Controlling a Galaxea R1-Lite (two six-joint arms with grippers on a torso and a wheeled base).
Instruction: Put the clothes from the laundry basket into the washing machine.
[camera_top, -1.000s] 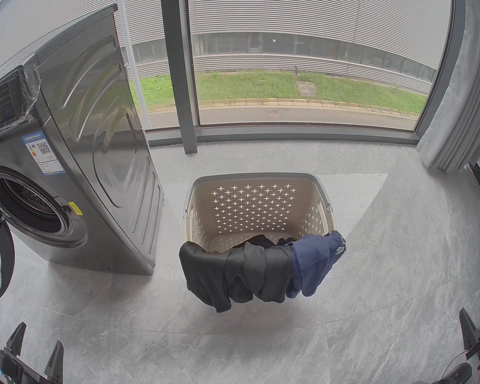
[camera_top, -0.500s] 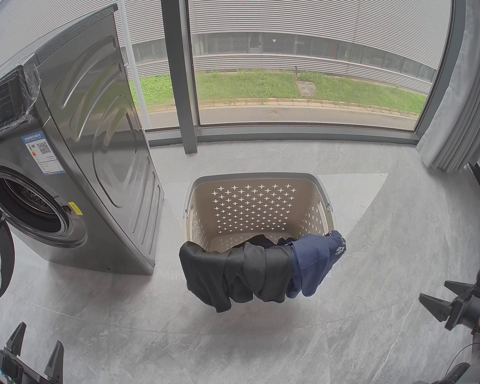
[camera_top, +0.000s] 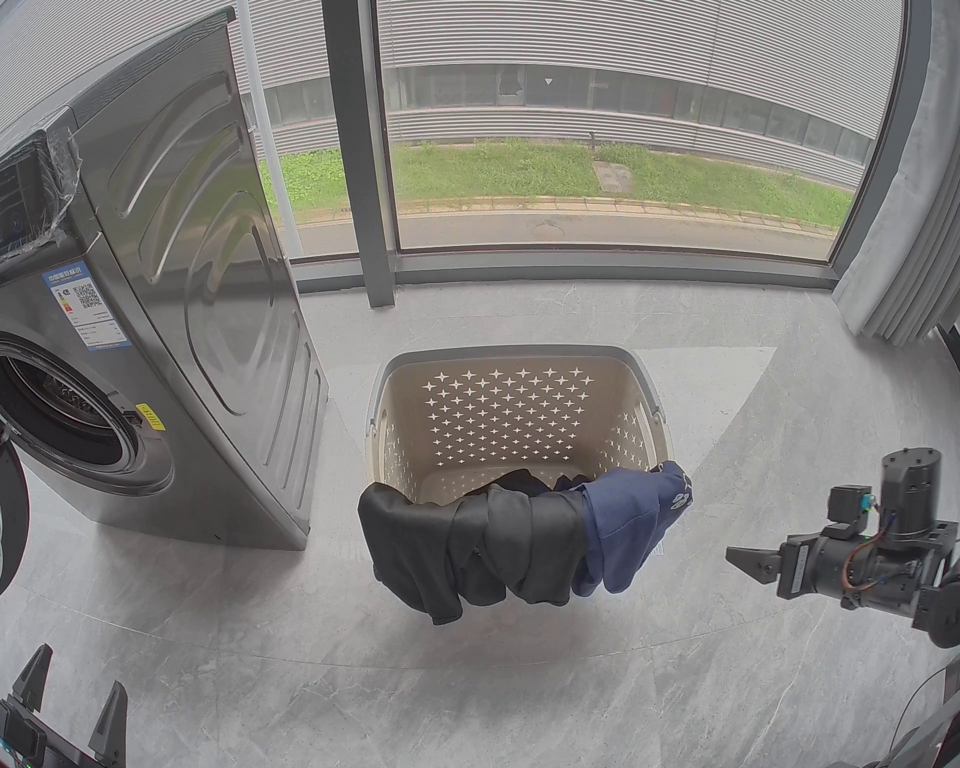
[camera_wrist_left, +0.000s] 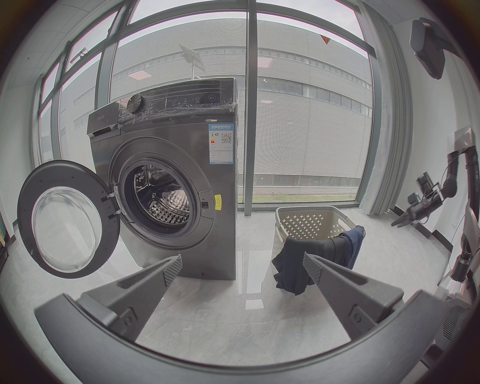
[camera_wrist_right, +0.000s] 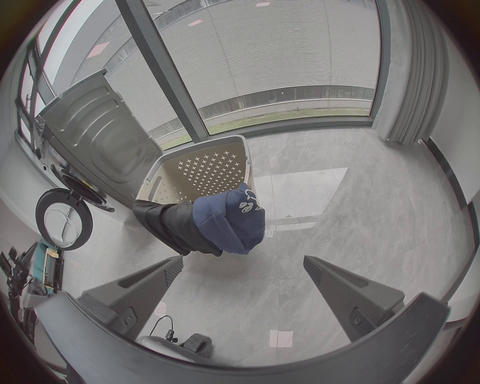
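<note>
A beige laundry basket (camera_top: 520, 400) stands on the floor right of the grey washing machine (camera_top: 190, 280). Black clothes (camera_top: 470, 550) and a blue garment (camera_top: 630, 525) hang over the basket's near rim. The machine's round door (camera_wrist_left: 67, 220) is swung open and the drum (camera_wrist_left: 160, 197) shows. My right gripper (camera_top: 748, 562) hovers to the right of the blue garment (camera_wrist_right: 232, 225), apart from it, open and empty. My left gripper (camera_top: 70, 695) stays low at the near left, open with nothing in it, facing the machine (camera_wrist_left: 170, 150) and the basket (camera_wrist_left: 312, 222).
A tall window with a dark post (camera_top: 360, 150) runs behind the basket. A grey curtain (camera_top: 905, 220) hangs at the far right. Bare tiled floor (camera_top: 780, 400) lies right of and in front of the basket.
My right arm has come down from the near right corner and swung left toward the basket's blue garment. The left gripper and the clothes have not moved.
</note>
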